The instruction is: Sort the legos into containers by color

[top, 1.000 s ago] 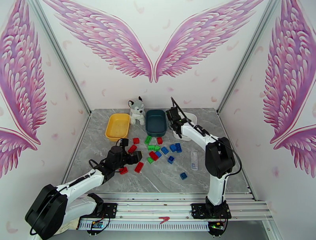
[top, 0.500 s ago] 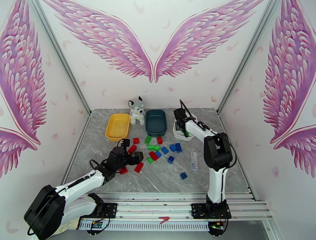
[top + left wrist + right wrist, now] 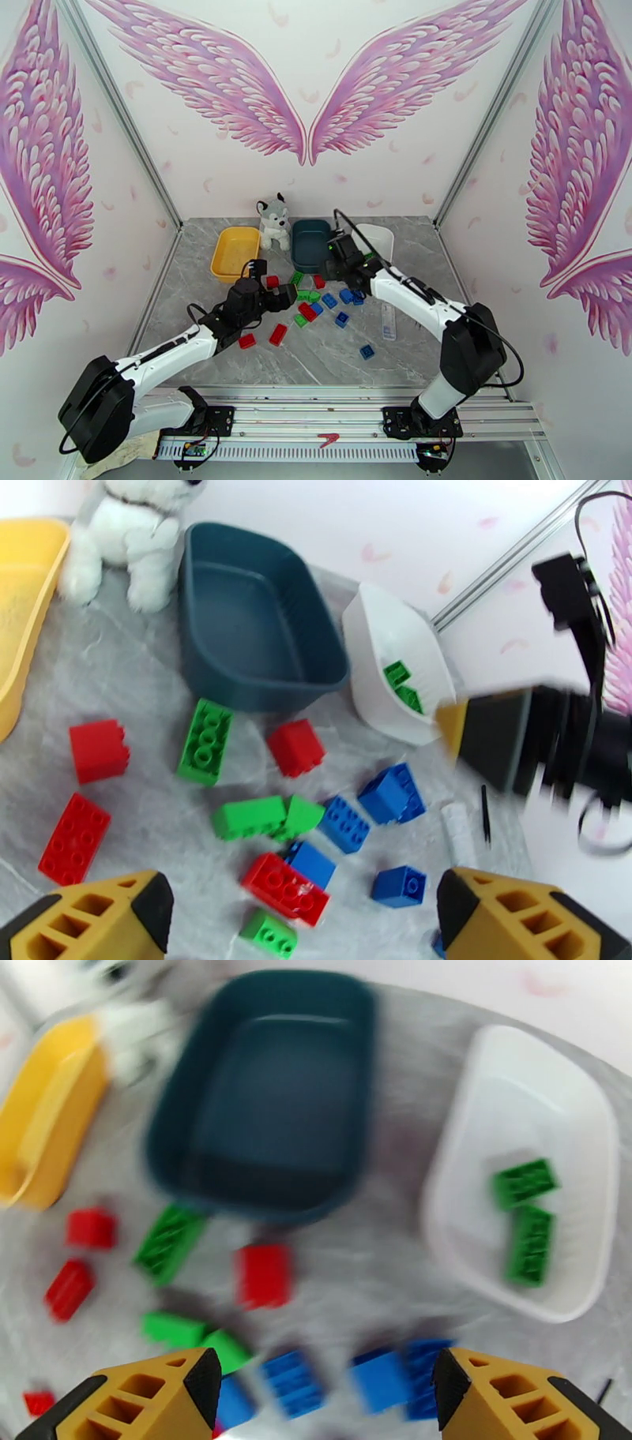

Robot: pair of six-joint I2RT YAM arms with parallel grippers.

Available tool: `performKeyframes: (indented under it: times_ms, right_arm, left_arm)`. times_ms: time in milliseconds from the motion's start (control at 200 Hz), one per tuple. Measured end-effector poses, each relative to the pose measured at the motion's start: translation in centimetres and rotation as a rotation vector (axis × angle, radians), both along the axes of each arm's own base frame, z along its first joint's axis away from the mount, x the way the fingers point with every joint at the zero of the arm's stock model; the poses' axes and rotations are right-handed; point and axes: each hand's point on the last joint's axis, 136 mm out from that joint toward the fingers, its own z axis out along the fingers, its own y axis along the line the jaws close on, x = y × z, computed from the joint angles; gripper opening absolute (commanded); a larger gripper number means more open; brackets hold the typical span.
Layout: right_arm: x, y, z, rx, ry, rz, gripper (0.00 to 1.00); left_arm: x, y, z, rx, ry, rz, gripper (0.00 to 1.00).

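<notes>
Far left: yellow tray (image 3: pixel 235 253) on the grey marble table (image 3: pixel 186 272). Husky plush (image 3: pixel 273 222) sits upright just right of it, between it and the teal tray (image 3: pixel 311 245). Left gripper (image 3: pixel 283 298) hovers over the left side of the loose lego scatter. Its jaws are spread wide with nothing held, and the wrist view shows its yellow fingertips (image 3: pixel 103 914) well apart above mixed bricks. Two red bricks (image 3: pixel 247 341) lie nearer, beside the left forearm. The scatter sits mid-table, just near of the teal tray: more red, green bricks (image 3: pixel 207 740) and blue bricks (image 3: pixel 391 792), several touching. Right gripper (image 3: pixel 332 264) hangs by the teal tray's near right corner, over the far edge of the scatter. Its jaws are also wide and empty (image 3: pixel 324 1402), though that wrist view is blurred. White tray (image 3: pixel 379 237) stands right of the teal one and holds a green pair (image 3: pixel 525 1213) lying side by side. Lone blue brick (image 3: pixel 367 352) lies near right of the scatter, apart from the rest. A pale strip (image 3: pixel 387 321) lies flat further right; cannot tell what it is.
</notes>
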Motion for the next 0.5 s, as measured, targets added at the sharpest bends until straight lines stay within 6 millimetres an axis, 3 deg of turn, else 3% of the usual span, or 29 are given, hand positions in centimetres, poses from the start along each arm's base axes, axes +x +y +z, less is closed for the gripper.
performKeyframes:
  times_ms: [135, 255, 500]
  right_arm:
    - [-3.9, 1.0, -4.3, -0.019, 0.113, 0.066, 0.73]
    - [-6.3, 0.8, -6.6, -0.025, 0.176, 0.1, 0.66]
    - [-9.5, 5.1, -6.4, 0.023, 0.202, 0.229, 0.65]
  left_arm:
    - [-0.3, 0.8, -1.6, 0.026, 0.013, 0.02, 0.93]
    - [-1.1, 2.4, -3.2, 0.054, 0.037, 0.052, 0.93]
    - [-0.7, 4.5, 0.4, -0.004, -0.047, 0.107, 0.93]
